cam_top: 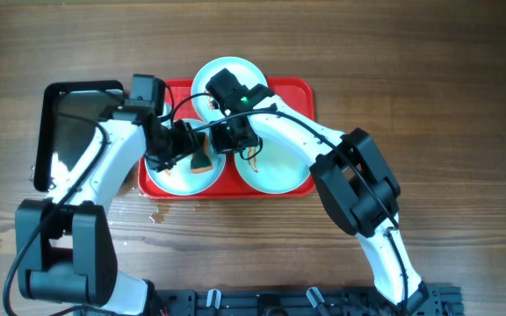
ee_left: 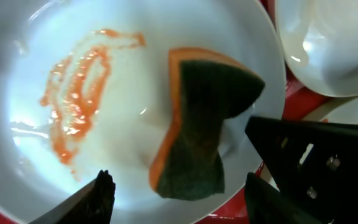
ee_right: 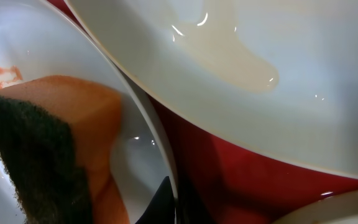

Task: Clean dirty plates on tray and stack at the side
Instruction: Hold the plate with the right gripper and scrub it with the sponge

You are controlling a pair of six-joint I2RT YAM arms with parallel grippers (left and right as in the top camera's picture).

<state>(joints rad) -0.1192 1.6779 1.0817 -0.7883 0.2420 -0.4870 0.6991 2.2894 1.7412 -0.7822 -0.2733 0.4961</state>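
Over tray (cam_top: 292, 88) — arms bent inward, R gripper (ee_right: 174, 202) pinching plate (ee_right: 135, 146)

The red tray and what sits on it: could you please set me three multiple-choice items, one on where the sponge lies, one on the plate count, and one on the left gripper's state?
1. Where does the sponge lie?
A. In the black pan.
B. In the smeared plate.
C. On the bare wood.

2. How many plates sit on the tray?
A. Two.
B. Three.
C. Five.

3. How do the left gripper's jaws stand?
A. Shut on the sponge.
B. Shut on a plate rim.
C. Open, clear of the sponge.

Answers:
1 B: the left wrist view shows it lying beside the orange smear.
2 B: the overhead view shows one at the back and two in front.
3 C: the fingers stand apart, with white plate showing on either side of the sponge.
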